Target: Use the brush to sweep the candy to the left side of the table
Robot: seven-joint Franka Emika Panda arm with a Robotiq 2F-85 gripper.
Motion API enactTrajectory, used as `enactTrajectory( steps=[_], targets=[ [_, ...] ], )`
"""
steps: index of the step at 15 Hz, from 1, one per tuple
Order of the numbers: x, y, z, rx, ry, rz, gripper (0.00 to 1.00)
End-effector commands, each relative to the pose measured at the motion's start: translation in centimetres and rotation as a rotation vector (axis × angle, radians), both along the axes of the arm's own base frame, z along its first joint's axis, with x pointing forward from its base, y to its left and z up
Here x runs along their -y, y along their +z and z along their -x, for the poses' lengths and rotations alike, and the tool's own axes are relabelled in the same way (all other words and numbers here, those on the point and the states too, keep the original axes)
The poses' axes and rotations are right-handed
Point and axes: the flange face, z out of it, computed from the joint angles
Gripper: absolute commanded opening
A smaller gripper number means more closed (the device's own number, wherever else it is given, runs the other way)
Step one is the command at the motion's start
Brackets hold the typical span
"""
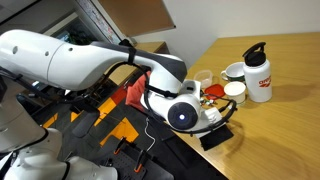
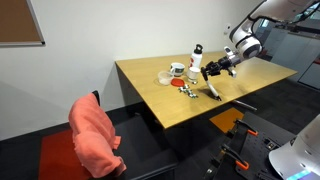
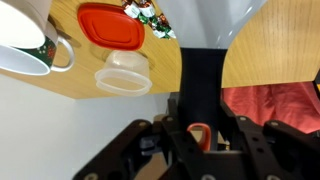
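My gripper (image 3: 200, 128) is shut on the brush's black handle (image 3: 199, 137). The flat block of black bristles (image 3: 204, 80) points away from the wrist toward the table (image 3: 280, 45). In both exterior views the gripper (image 2: 222, 68) (image 1: 203, 113) holds the brush tilted, with the bristles (image 2: 213, 93) (image 1: 215, 138) low at the table's edge. The candy (image 2: 187, 90) lies in a small cluster on the table beside the bristles, a short gap away. In the wrist view the candy (image 3: 150, 18) is next to a red rectangular lid.
A red rectangular lid (image 3: 110, 25) (image 2: 178, 84), a clear plastic cup (image 3: 125, 72), a white mug (image 3: 30, 45) (image 2: 177, 70) and a white bottle with a black cap (image 2: 197, 58) (image 1: 258, 75) stand close behind the candy. A red cloth (image 2: 95, 135) hangs on a chair off the table.
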Motion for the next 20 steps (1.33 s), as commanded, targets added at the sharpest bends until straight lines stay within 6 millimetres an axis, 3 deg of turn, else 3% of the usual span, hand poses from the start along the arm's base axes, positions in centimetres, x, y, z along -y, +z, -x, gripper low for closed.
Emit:
enactTrajectory(
  steps=[1, 8, 17, 20],
  targets=[
    [0.1, -0.6, -1.7, 0.033, 0.019, -0.028, 0.16],
    [-2.2, -1.8, -5.5, 0.093, 0.056, -0.092, 0.16],
    [-6.1, 0.8, -13.1, 0.252, 0.184, -0.161, 0.16],
    [-7.7, 0.7, -13.1, 0.245, 0.219, -0.171, 0.16]
  ],
)
